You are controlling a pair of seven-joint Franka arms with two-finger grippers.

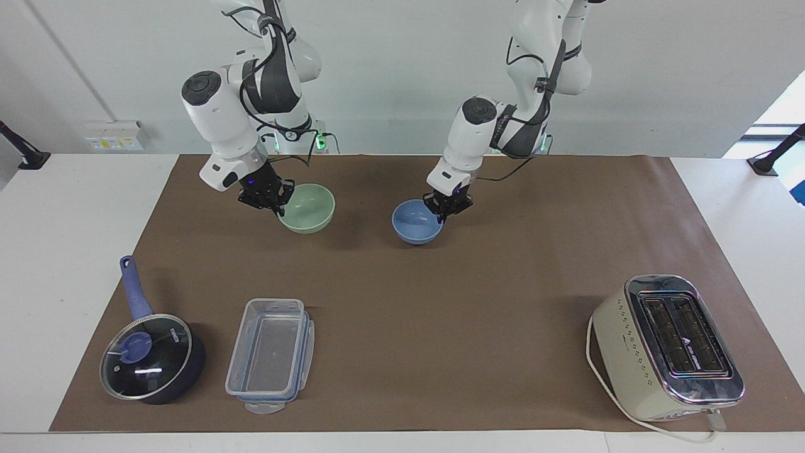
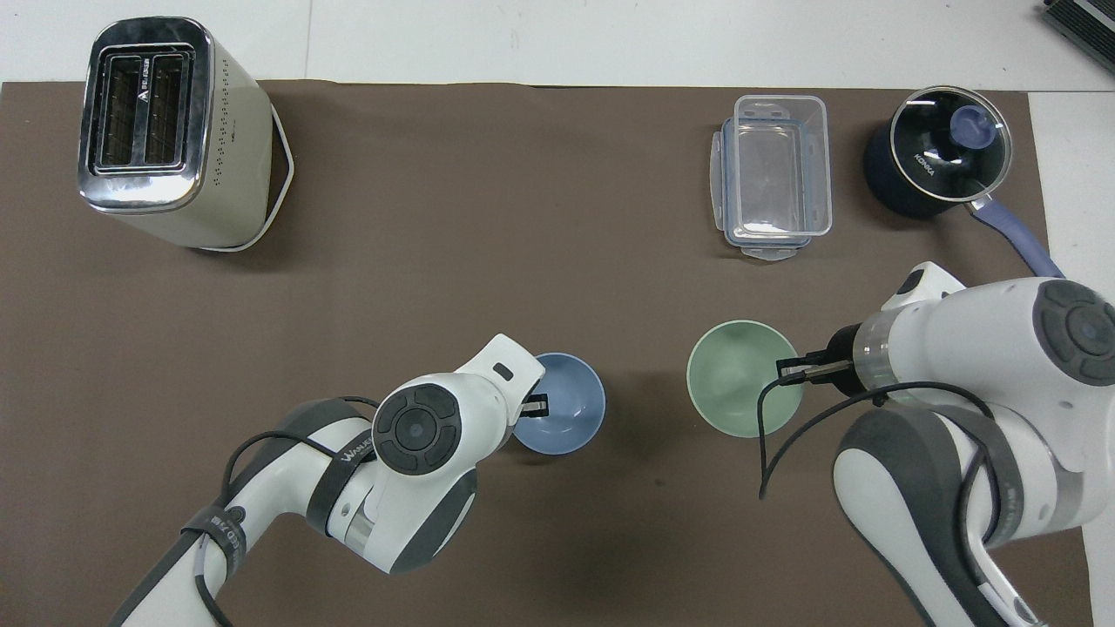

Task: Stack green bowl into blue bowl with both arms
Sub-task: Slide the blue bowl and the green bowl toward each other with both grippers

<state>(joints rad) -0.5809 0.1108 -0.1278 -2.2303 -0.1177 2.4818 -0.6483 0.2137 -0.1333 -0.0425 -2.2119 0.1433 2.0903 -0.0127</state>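
Gripping the empty green bowl (image 1: 309, 207) by its rim with the right gripper (image 1: 275, 207) above the brown mat (image 1: 440, 302), setting the empty blue bowl (image 1: 415, 223) down mid-mat beside it, left gripper (image 1: 443, 217) at its rim, grip impossible to judge, clear box (image 1: 270, 352) sitting empty, saucepan (image 1: 151, 358) lidded.

We list as hidden or cut off:
- Left arm (image 1: 478, 119): upper links run off the top edge in the facing view; base cut by the bottom edge in the overhead view.
- Right arm (image 2: 976, 392): cut by the right and bottom edges overhead.
- Left gripper (image 2: 533, 407): mostly under its own wrist overhead; we cannot tell whether its fingers grip the blue bowl (image 1: 415, 221).
- Green bowl (image 1: 308, 206): rim partly covered by the right gripper (image 1: 277, 209).
- Toaster (image 1: 666, 346): cord end too small to read.
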